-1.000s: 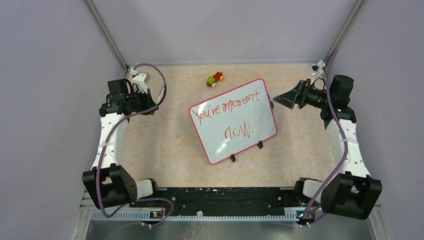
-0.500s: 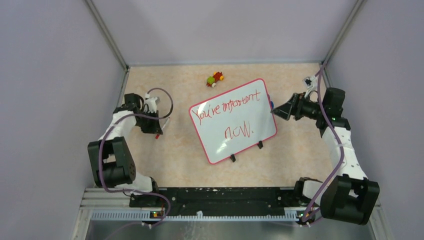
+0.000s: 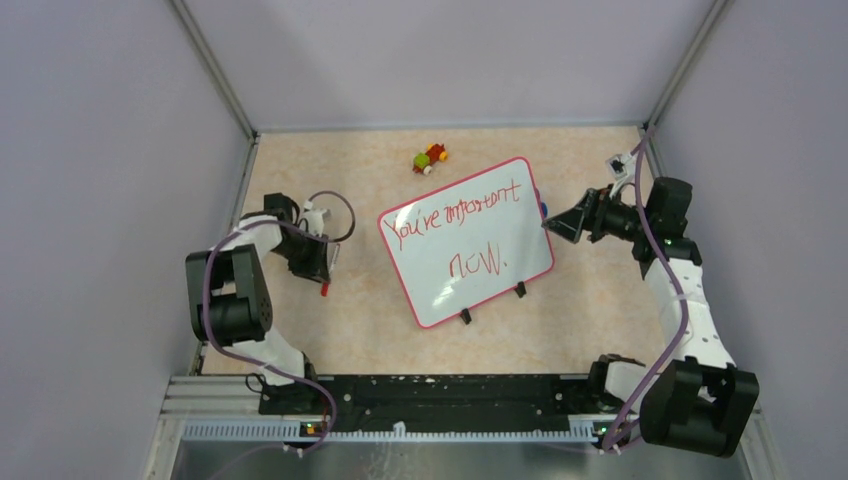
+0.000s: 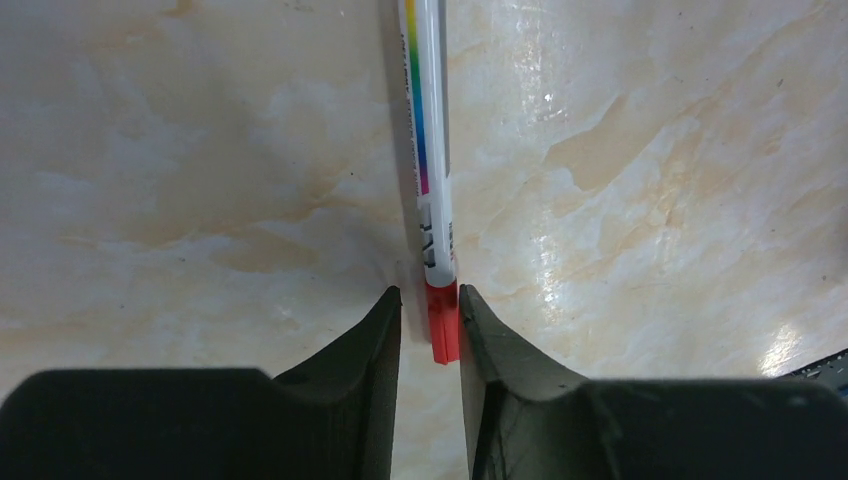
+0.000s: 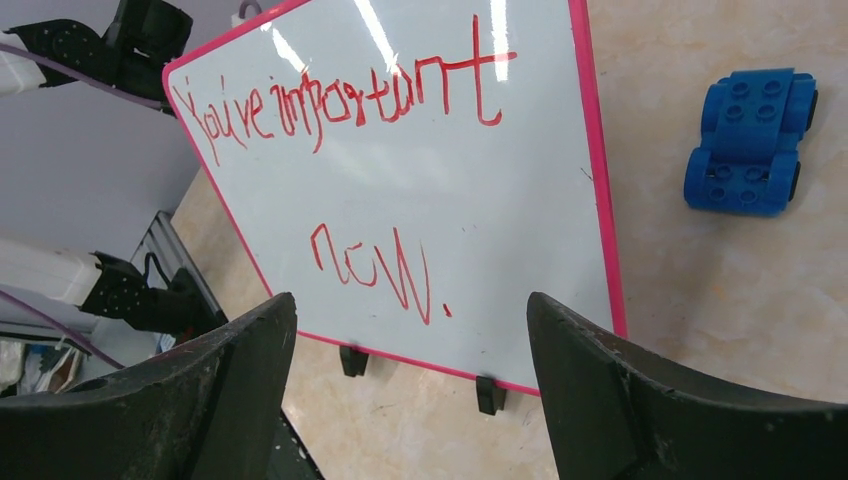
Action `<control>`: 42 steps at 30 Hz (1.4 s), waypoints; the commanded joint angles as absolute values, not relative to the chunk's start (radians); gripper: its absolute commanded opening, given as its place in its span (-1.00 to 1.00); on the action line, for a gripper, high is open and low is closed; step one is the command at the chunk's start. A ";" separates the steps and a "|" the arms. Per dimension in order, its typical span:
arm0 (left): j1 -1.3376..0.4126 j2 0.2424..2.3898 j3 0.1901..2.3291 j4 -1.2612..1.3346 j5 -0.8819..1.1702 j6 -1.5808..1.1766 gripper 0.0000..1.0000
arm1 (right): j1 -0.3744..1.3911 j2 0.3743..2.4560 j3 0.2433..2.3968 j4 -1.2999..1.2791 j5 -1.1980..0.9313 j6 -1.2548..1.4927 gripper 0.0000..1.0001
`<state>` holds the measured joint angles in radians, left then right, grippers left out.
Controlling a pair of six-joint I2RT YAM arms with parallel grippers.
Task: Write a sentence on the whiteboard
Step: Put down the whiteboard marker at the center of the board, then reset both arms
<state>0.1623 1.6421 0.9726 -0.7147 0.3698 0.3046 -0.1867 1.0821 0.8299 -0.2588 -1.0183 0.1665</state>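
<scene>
The whiteboard [image 3: 432, 292] stands propped up at a tilt near the middle of the counter [image 3: 360, 330], turned at a slant, its pink-red rim all in view and its two black clips [image 3: 465, 316] on the edge nearest the arm bases. The sentence [image 3: 455, 213] runs across it in thin red marker: "You're important" along the far part and "now." below, closer to the clips. Left of the whiteboard and well apart from it, the left pincer [image 4: 430, 318] is down at the counter. Its fingers are spread only a little, one on each side of the red end of a white marker [image 4: 432, 150] that lies on the counter. A thin gap shows at one finger, so it is not pinching the marker. Just off the whiteboard's right edge the right pincer [image 3: 556, 224] hangs with its fingers spread wide and nothing between them, pointing at the board. A blue toy car [image 5: 748, 142] sits just beside that same right edge. A small colourful toy [image 3: 430, 157] rests beyond the whiteboard's far side.
</scene>
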 commanded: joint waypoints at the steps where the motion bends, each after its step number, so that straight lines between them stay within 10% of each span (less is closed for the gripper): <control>1: 0.149 1.662 1.002 -0.741 0.358 0.333 -0.33 | -0.192 1.066 0.835 -0.242 -1.031 0.125 0.64; 9: 0.143 1.621 1.048 -0.784 0.364 0.329 0.00 | -0.192 1.058 0.834 -0.244 -1.031 0.122 0.64; 16: 0.141 1.545 1.243 -0.931 0.474 0.366 0.97 | -0.192 1.057 0.867 -0.255 -1.015 0.125 0.65; 26: 0.148 1.516 1.601 -0.934 0.670 0.264 0.97 | -0.226 1.102 1.060 -0.412 -0.949 0.023 0.70; 42: 0.163 1.367 1.327 -0.553 0.628 0.021 0.98 | -0.341 1.151 1.043 -0.405 -0.899 -0.026 0.70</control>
